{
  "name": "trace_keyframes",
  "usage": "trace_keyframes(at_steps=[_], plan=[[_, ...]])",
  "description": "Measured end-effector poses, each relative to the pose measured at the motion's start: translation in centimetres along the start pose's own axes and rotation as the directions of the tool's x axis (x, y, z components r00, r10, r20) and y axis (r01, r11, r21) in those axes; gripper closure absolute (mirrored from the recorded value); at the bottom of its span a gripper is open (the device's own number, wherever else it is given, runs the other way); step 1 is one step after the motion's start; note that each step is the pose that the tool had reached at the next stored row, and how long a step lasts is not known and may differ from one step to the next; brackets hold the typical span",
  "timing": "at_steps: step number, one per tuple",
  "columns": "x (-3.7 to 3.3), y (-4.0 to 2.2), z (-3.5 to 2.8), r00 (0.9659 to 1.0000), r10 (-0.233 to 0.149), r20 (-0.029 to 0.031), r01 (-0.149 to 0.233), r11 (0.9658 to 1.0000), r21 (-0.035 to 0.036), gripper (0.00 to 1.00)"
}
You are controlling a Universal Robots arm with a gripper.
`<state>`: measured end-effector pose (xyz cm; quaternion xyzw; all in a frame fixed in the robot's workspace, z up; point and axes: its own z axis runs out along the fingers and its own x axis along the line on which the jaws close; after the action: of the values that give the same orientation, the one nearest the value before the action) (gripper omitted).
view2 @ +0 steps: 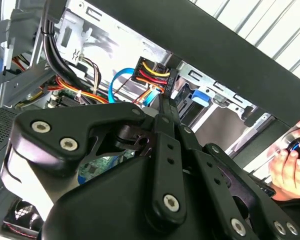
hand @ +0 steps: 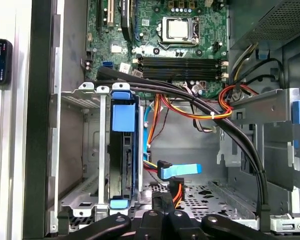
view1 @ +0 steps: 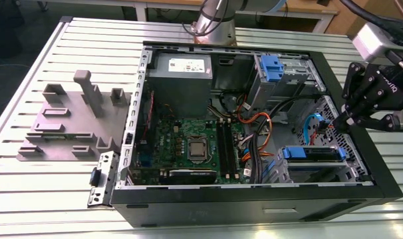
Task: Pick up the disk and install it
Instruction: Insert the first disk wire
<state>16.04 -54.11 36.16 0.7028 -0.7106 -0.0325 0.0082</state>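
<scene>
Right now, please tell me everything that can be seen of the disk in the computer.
The disk sits slotted in the grey metal drive cage at a corner of the open case. In the first wrist view it shows edge-on: a dark narrow side framed by a blue plastic carrier, with a broad tab at one end and a smaller one at the other. The cage walls flank it. A blue cable connector lies free beside it. The tool, shut, hovers apart from it.
</scene>
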Motion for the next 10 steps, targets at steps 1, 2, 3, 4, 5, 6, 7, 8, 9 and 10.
trace_keyframes(at_steps=[1, 2, 3, 4, 5, 6, 7, 8, 9, 10], plan=[[-0.02, -0.02, 0.00, 1.0000, -0.002, -0.0004, 0.002, 1.0000, -0.0001, 0.89], [-0.03, -0.03, 0.02, 1.0000, -0.005, -0.0010, 0.005, 1.0000, -0.0002, 0.89], [-0.03, -0.04, 0.04, 1.0000, -0.008, -0.0020, 0.008, 1.0000, -0.0003, 0.89], [-0.03, -0.05, 0.05, 0.9999, -0.012, -0.0042, 0.012, 0.9999, -0.0007, 0.89], [-0.03, -0.05, 0.07, 0.9998, -0.017, -0.0069, 0.017, 0.9998, -0.0013, 0.89], [-0.03, -0.06, 0.10, 0.9997, -0.023, -0.0088, 0.023, 0.9997, -0.0017, 0.89], [-0.03, -0.08, 0.10, 0.9996, -0.028, -0.0097, 0.028, 0.9996, -0.0019, 0.89], [-0.03, -0.12, 0.09, 0.9995, -0.031, -0.0103, 0.031, 0.9995, -0.0023, 0.89], [-0.06, -0.18, 0.10, 0.9994, -0.032, -0.0106, 0.032, 0.9995, -0.0033, 0.89], [-0.09, -0.27, 0.11, 0.9994, -0.032, -0.0108, 0.032, 0.9995, -0.0060, 0.89]])
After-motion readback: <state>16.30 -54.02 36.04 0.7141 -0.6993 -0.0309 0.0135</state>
